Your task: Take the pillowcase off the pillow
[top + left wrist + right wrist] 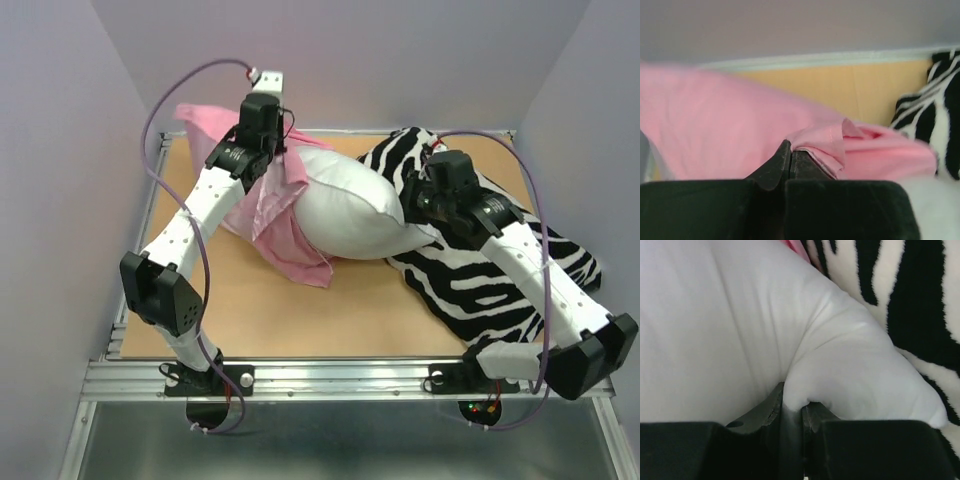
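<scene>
Pillow (350, 210) at frame centre on bench (350, 310), mostly bare. Pillowcase (275, 215) bunched over its left end. Left hand (790, 152) pinched on pillowcase fold. Right hand (792, 400) clamped on pillow beside zebra blanket (490, 260).

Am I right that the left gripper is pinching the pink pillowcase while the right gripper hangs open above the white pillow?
Not quite. The left gripper does pinch the pillowcase, but the right gripper is shut on a fold of the pillow, as the right wrist view shows.
</scene>
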`<action>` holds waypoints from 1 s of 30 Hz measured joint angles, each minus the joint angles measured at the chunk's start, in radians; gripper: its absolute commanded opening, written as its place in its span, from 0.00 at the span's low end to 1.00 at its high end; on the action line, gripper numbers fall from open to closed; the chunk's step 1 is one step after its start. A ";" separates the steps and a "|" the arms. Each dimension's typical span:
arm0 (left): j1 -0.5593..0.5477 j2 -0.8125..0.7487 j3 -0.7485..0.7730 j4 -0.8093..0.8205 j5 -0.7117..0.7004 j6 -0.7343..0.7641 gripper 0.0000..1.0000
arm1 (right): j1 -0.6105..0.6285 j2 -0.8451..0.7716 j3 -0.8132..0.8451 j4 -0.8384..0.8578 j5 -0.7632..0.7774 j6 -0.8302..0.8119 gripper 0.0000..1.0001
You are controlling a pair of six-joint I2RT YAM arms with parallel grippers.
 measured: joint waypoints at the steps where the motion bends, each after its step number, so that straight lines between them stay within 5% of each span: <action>1: 0.044 -0.009 -0.077 0.001 0.053 -0.035 0.00 | 0.000 0.025 -0.019 -0.003 0.019 -0.004 0.10; 6: 0.080 -0.002 -0.311 0.136 0.257 -0.177 0.00 | -0.006 0.106 -0.106 -0.003 0.092 -0.012 0.62; 9: 0.076 -0.005 -0.340 0.232 0.314 -0.221 0.00 | -0.006 0.099 -0.112 -0.005 0.154 -0.016 0.75; 19: 0.077 0.140 -0.190 0.265 0.377 -0.306 0.00 | -0.006 -0.093 -0.066 0.085 0.228 -0.135 0.98; 27: 0.062 0.235 -0.083 0.249 0.388 -0.346 0.01 | 0.000 -0.423 -0.161 0.264 0.110 -0.199 1.00; 30: 0.062 0.237 -0.082 0.248 0.389 -0.355 0.10 | 0.000 -0.442 -0.208 0.304 0.078 -0.200 1.00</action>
